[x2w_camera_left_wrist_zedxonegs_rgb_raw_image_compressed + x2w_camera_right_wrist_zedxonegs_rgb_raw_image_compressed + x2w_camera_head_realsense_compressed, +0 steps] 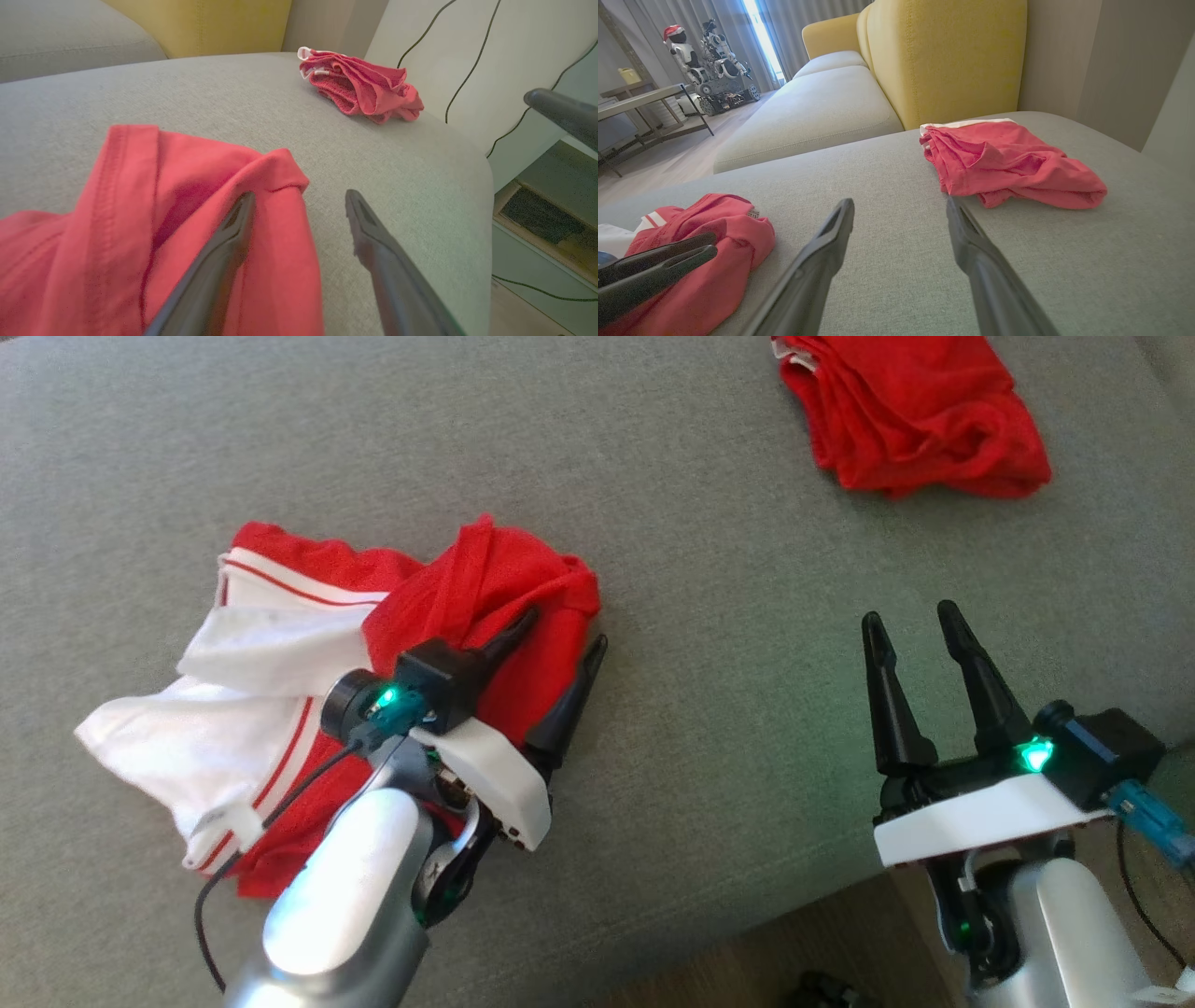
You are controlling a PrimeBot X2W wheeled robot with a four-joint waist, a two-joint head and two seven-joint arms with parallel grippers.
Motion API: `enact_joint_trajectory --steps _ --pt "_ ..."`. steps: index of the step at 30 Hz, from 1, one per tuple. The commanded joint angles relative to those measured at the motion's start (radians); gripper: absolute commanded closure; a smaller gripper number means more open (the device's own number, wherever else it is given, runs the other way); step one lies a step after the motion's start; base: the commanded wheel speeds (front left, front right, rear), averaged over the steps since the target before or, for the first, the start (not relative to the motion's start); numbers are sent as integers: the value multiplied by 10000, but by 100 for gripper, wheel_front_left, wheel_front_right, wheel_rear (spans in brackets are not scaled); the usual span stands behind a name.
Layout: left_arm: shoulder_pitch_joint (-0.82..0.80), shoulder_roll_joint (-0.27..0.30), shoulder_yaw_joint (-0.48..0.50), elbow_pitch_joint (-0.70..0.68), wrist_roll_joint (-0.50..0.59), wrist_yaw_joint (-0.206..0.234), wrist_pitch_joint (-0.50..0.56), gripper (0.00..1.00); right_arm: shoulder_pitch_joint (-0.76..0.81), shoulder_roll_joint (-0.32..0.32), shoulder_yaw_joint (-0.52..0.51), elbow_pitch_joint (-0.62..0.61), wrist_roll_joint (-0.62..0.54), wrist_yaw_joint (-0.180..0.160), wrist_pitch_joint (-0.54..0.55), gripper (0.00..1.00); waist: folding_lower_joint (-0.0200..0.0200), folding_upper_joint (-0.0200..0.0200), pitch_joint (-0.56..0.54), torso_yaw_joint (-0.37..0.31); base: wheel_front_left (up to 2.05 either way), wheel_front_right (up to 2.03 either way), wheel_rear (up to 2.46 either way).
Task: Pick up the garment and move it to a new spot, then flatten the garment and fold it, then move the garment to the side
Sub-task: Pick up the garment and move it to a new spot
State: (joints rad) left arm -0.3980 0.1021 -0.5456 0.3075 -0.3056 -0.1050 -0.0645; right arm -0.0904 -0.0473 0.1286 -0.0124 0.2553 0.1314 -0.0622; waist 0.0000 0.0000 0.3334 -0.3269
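Note:
A red garment (439,607) with white panels and red stripes lies crumpled on the grey sofa cushion (653,504) at centre left. My left gripper (569,627) hangs over its right edge, open, with nothing between the fingers; in the left wrist view the left gripper (299,200) has one finger over the red cloth (187,196) and the other over bare cushion. My right gripper (910,621) is open above bare cushion at lower right, well apart from the garment. In the right wrist view the right gripper (901,207) points at grey fabric, with the garment (724,233) at lower left.
A second red garment (915,415) lies bunched at the far right of the cushion. The cushion's front edge runs past the lower right, with wooden floor (822,943) below. A yellow sofa back (948,51) and a parked robot (705,60) stand beyond.

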Motion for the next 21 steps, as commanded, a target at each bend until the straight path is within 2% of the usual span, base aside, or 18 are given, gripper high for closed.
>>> enact_joint_trajectory --steps 1,6,9,18,21 --pt "-206 78 247 -365 -75 -4 -207 0 -157 -29 200 -272 65 -7 -95 0 0 0 -122 157 0 0 0" --pt "274 159 534 -645 -377 138 -838 0 -143 -29 143 -233 -116 -7 -70 0 0 0 -514 760 0 0 0" --pt "614 237 876 -1022 -536 440 -1154 0 -111 -29 43 -277 -286 -7 36 0 0 0 -761 1273 0 0 0" --pt "1389 898 2357 -1943 -323 2081 -1660 0 16 -29 -262 -458 -789 -7 486 0 0 0 -1415 2690 0 0 0" --pt "1642 1071 2868 -1896 -449 2339 -1785 0 71 -29 -306 -459 -891 -7 615 0 0 0 -1626 3032 0 0 0"
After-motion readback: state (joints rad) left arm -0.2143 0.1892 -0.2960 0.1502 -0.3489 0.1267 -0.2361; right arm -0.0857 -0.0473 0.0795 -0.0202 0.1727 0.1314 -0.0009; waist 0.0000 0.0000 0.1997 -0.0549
